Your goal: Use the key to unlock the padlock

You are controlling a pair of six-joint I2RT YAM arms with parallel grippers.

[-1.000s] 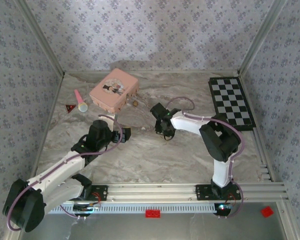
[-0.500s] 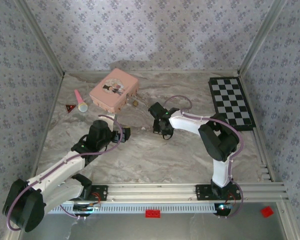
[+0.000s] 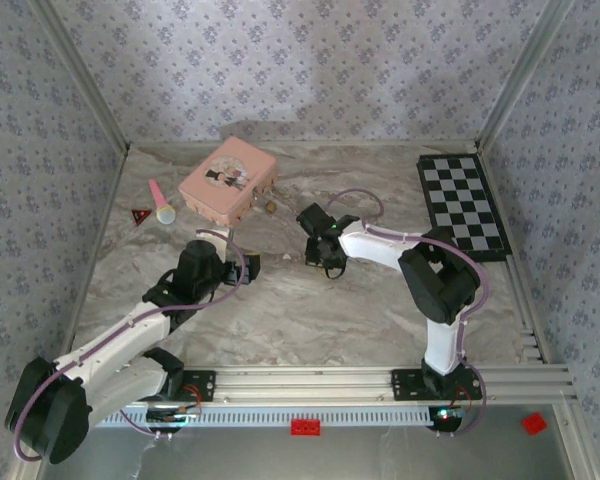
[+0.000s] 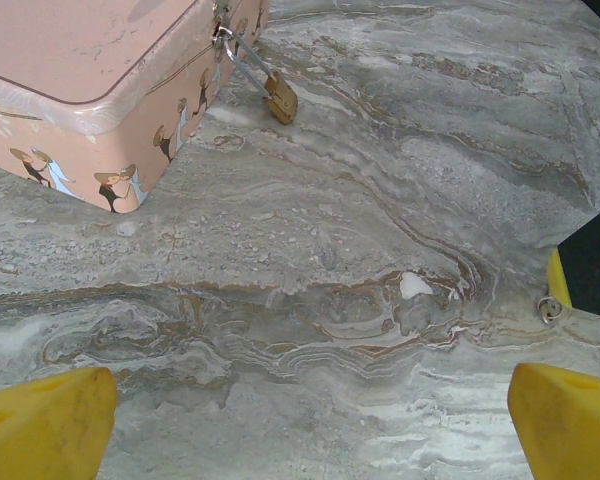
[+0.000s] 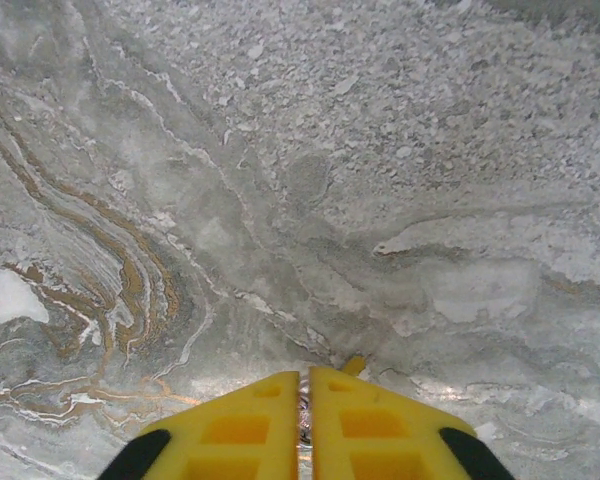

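Note:
The tiny brass padlock [image 4: 281, 98] lies on the marble table, its thin grey shackle hooked to the clasp of the pink tin [image 4: 80, 60]; from above, the padlock [image 3: 270, 207] sits at the tin's right corner. My left gripper [image 4: 310, 405] is open and empty, facing the lock from a short distance. My right gripper [image 5: 305, 385] [image 3: 318, 258] is shut on the key, whose brass tip [image 5: 353, 366] pokes out beside the yellow fingers [image 5: 240, 425]. It hovers low over the marble, right of the padlock. A small metal ring [image 4: 549, 311] hangs below it.
A pink-handled toy [image 3: 161, 203] and a small red triangle [image 3: 138, 216] lie left of the tin. A checkered board [image 3: 463, 205] lies at the far right. Patterned walls enclose the table.
My right gripper has shifted a little to the left and away from the arm bases, toward the padlock. The left arm has stayed put.

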